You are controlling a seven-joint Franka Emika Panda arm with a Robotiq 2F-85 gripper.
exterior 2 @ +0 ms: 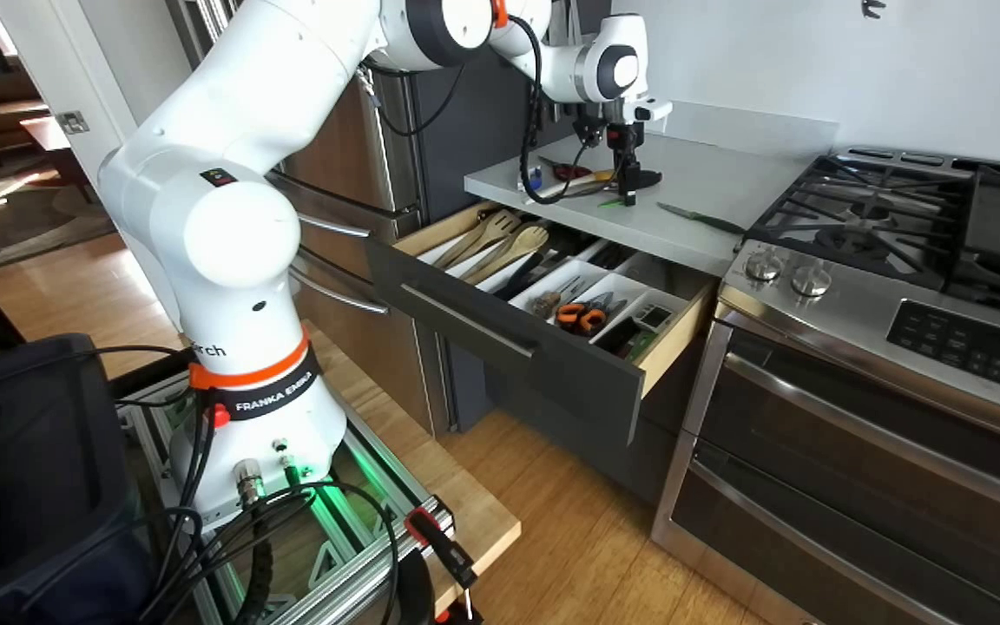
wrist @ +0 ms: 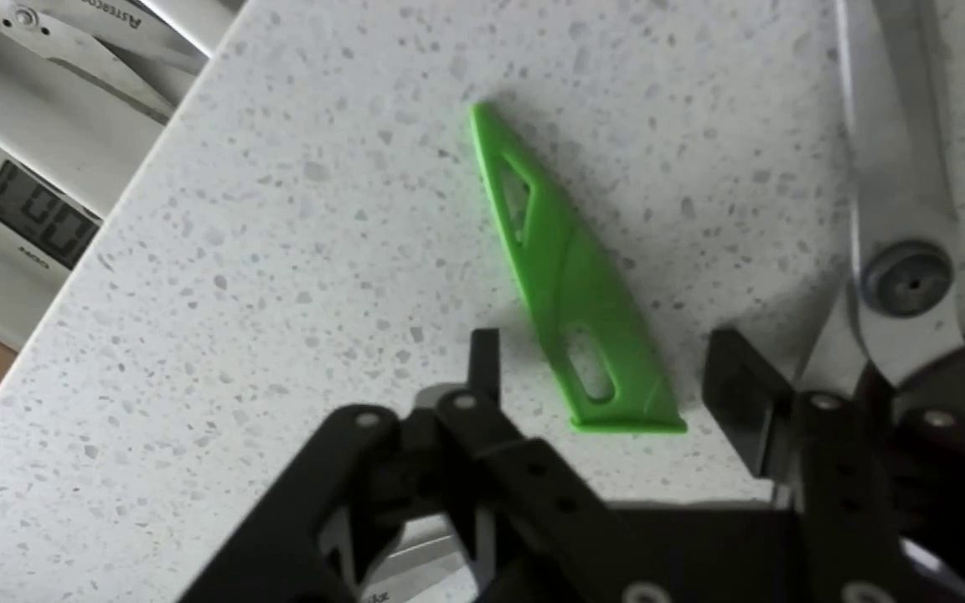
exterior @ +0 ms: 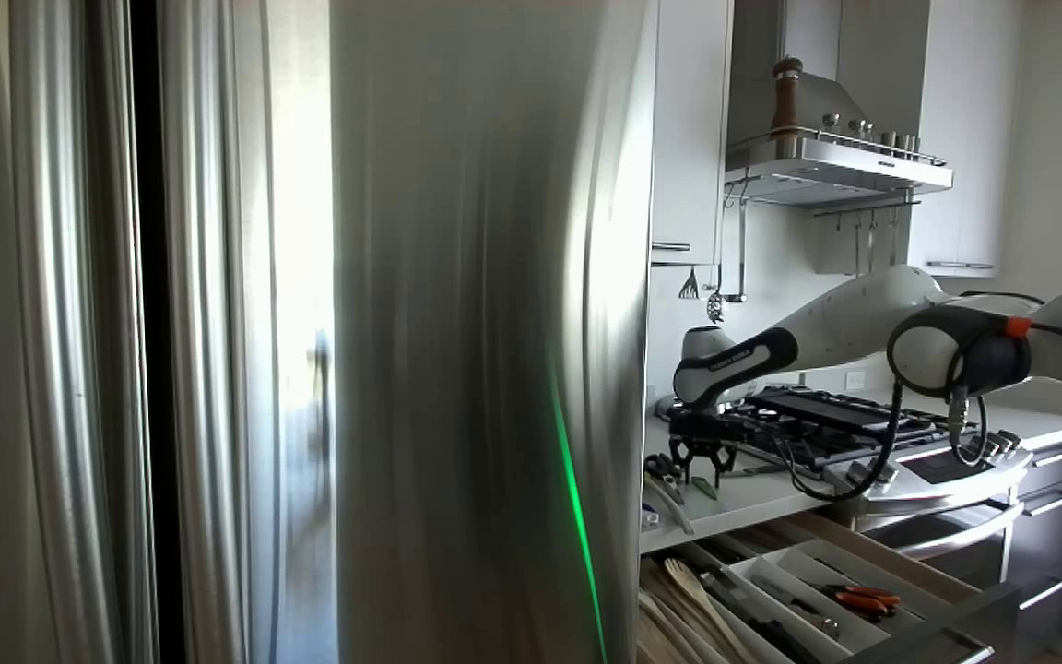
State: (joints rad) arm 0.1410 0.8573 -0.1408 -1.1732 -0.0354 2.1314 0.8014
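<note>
Over the pale speckled countertop (wrist: 323, 209), everything is poised: the gripper (wrist: 604, 381) has its fingers well apart, nothing in their hold, one on each flank of a slim green blade cover (wrist: 575, 272)! Bare counter shows on both sides of it, so no contact there by the look of things. The cover lies flat, towards the front edge above the pulled-out drawer (exterior 2: 578, 378), broad end between the fingers, pointed tip reaching out beyond them. Lining up for a grasp, I'd call this step, and the next move seems to ask for an even squeeze, tips kept low, because a piece this thin and flat could easily slip or skate away. Watch the finger at the right of the wrist view, too: metal scissors (wrist: 905, 209) lie just beside it, and whether the two touch I can't tell!

Now the pose: the arm (exterior 2: 235, 234) stretches from its base out past that drawer, sloping down towards the counter at its far end. Wrist upright, gripper aimed straight down in both exterior views, fingertips close over the countertop; the exact clearance is hidden from us. Off to the side, a knife (exterior 2: 701, 217) rests just beside the stove (exterior 2: 865, 373), well apart from the action
</note>
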